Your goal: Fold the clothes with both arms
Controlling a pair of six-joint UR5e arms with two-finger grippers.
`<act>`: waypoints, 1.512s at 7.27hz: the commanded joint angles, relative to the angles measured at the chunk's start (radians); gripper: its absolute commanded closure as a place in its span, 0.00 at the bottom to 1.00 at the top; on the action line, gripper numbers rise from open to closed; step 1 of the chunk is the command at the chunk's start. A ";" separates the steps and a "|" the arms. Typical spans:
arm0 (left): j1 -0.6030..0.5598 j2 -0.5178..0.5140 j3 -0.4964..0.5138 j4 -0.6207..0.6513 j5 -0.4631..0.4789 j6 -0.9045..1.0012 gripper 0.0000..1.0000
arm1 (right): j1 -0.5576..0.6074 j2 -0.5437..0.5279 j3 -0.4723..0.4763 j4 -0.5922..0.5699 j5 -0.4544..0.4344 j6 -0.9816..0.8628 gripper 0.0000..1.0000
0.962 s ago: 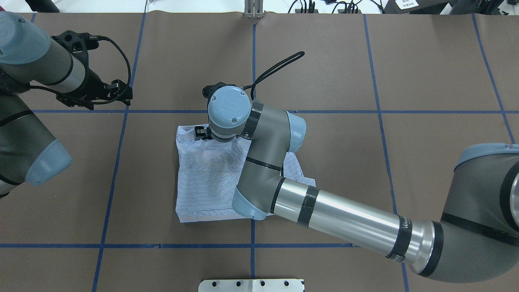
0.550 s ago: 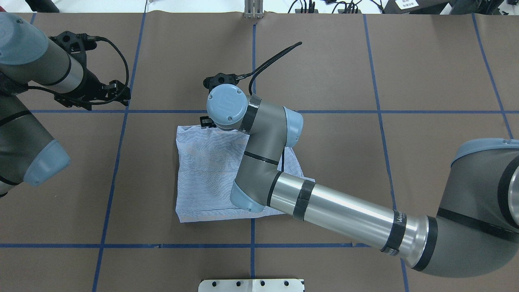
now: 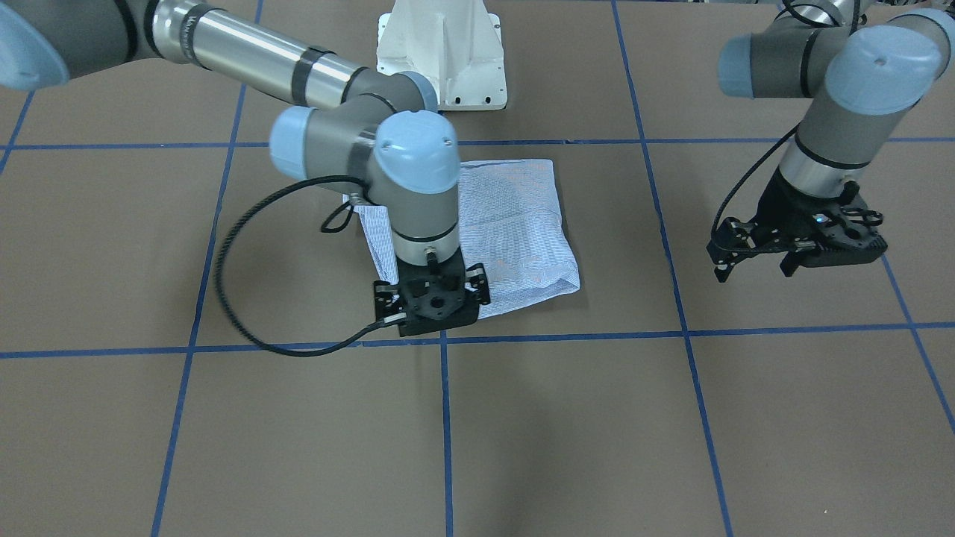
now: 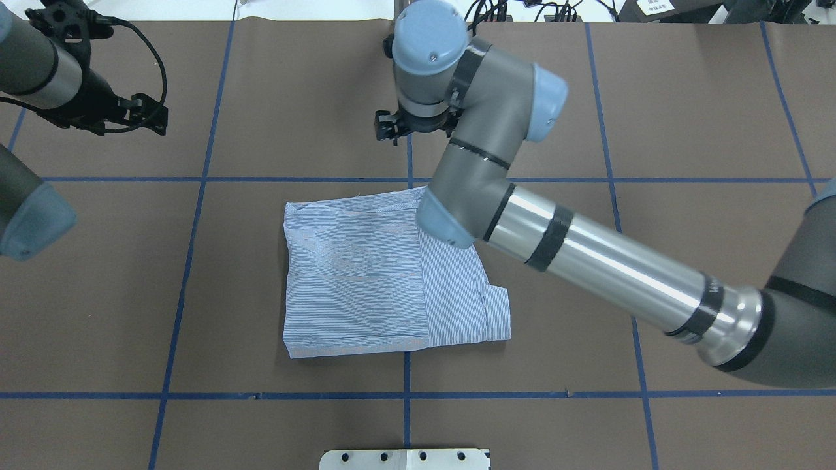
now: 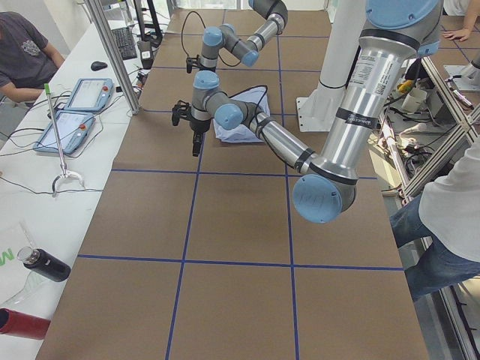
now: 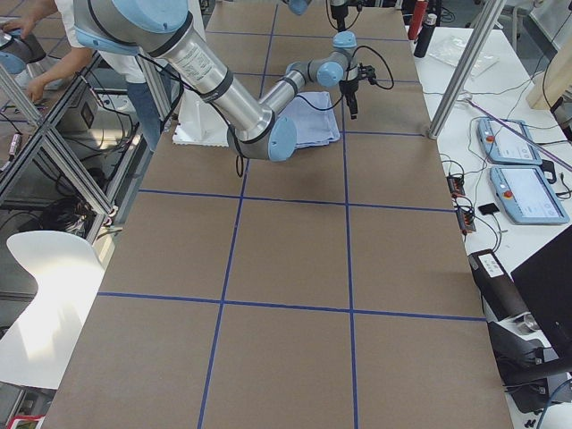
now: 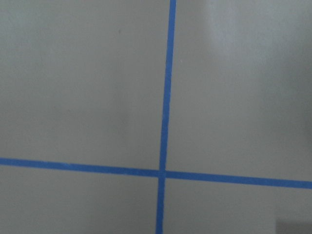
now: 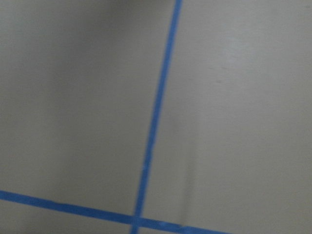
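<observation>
The light blue and white striped shirt [image 4: 353, 281] lies folded into a rough rectangle in the middle of the table; it also shows in the front view [image 3: 522, 216]. In the overhead view my right gripper [image 4: 392, 127] hangs above bare table beyond the shirt's far edge, clear of the cloth. In the front view it [image 3: 431, 297] stands at that same edge with its fingers spread, holding nothing. My left gripper [image 4: 140, 114] is open and empty, high at the table's far left, well away from the shirt [image 3: 753, 257]. Both wrist views show only brown table and blue tape.
The table is covered in brown paper [image 4: 588, 98] with a grid of blue tape lines [image 4: 408, 395]. The white pedestal base [image 3: 442, 52] stands at the robot's side of the shirt. Tablets [image 5: 75, 112], bottles [image 5: 41, 266] and seated operators [image 5: 26, 49] are beside the table.
My right gripper has left the shirt's far edge and moved up and away toward the far side of the table, uncovering the shirt. My left arm has drawn further back to the far left.
</observation>
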 commanded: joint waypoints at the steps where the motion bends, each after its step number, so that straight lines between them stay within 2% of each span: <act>1: -0.190 0.091 0.032 -0.015 -0.126 0.377 0.00 | 0.212 -0.264 0.279 -0.121 0.189 -0.259 0.00; 2: -0.277 0.120 0.033 -0.012 -0.147 0.523 0.00 | 0.324 -0.361 0.367 -0.216 0.260 -0.432 0.00; 3: -0.406 0.145 0.084 -0.009 -0.186 0.645 0.00 | 0.429 -0.454 0.427 -0.306 0.273 -0.625 0.00; 4: -0.506 0.147 0.186 -0.009 -0.286 0.802 0.00 | 0.520 -0.533 0.458 -0.374 0.296 -0.800 0.00; 5: -0.543 0.163 0.225 -0.013 -0.323 0.848 0.00 | 0.553 -0.616 0.554 -0.389 0.290 -0.833 0.00; 6: -0.568 0.171 0.234 -0.082 -0.339 0.850 0.00 | 0.614 -0.659 0.555 -0.386 0.302 -0.833 0.00; 7: -0.570 0.217 0.298 -0.178 -0.336 0.847 0.00 | 0.674 -0.707 0.552 -0.373 0.305 -0.836 0.00; 8: -0.568 0.254 0.369 -0.253 -0.322 0.848 0.00 | 0.687 -0.763 0.549 -0.303 0.299 -0.839 0.00; 9: -0.568 0.259 0.392 -0.312 -0.269 0.854 0.00 | 0.688 -0.829 0.518 -0.201 0.296 -0.836 0.00; 10: -0.568 0.259 0.395 -0.323 -0.242 0.861 0.00 | 0.699 -0.846 0.454 -0.094 0.299 -0.833 0.00; 11: -0.570 0.257 0.392 -0.323 -0.241 0.859 0.00 | 0.710 -0.877 0.403 -0.076 0.311 -0.847 0.00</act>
